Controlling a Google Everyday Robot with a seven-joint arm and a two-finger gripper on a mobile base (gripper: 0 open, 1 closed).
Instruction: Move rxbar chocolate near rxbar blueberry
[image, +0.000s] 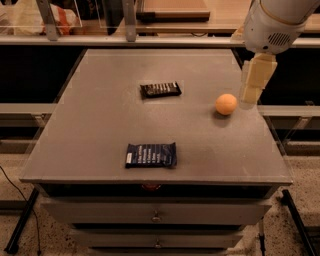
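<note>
**Gripper at right edge of table, both bars lying flat and apart**

Gripper (248, 100) is on the right side of the view. It hangs pointing down from the white arm (272, 22), over the right edge of the grey table (100, 125). From this angle it reads as one cream block, so I can't tell whether it is open or closed. Nothing is visibly in its grasp.

Chocolate bar (160, 90), black wrapper with white lettering, lies flat on the far half of the table near the centre line. Its long side runs left-right, with the right end tilted slightly toward the back. It is well apart from the gripper and nothing touches it.

Blueberry bar (151, 154), navy wrapper, lies flat near the front edge, nearly straight in front of the chocolate bar. Its long side also runs left-right and the white patch is at its left end. There is bare tabletop between the two bars, and they are not touching.

An orange ball (226, 104) sits to the right of the chocolate bar, near the right edge. The gripper tip is well above it and to its right; they are not in contact.

Drawer fronts (156, 216) sit under the tabletop.
</note>
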